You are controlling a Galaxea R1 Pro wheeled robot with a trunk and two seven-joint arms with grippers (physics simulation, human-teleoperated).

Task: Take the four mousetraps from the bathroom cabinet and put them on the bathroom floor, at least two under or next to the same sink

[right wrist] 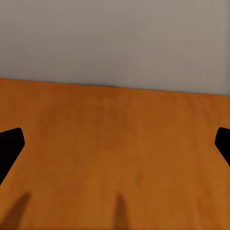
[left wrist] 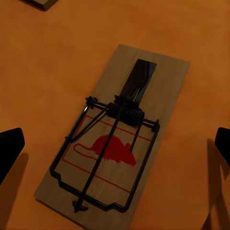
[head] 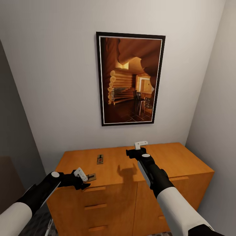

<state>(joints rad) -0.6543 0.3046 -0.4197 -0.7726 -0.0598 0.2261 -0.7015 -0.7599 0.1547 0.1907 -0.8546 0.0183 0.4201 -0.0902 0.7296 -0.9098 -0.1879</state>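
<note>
Two mousetraps on the orange cabinet, my two arms out over it.

Head view: I count two traps on the cabinet (head: 183, 164) top. One mousetrap (head: 100, 159) lies farther back, long side pointing away from me. The near mousetrap (head: 90, 177) sits at the front edge, right by my left pincer (head: 82, 175), which reaches in low from the left. My right pincer (head: 141, 146) is held up higher over the top.
Left wrist view: that trap (left wrist: 115, 139) lies flat and slanted between my wide-open tips.
Right wrist view: tips wide apart over bare wood (right wrist: 115, 153), holding nothing.
</note>
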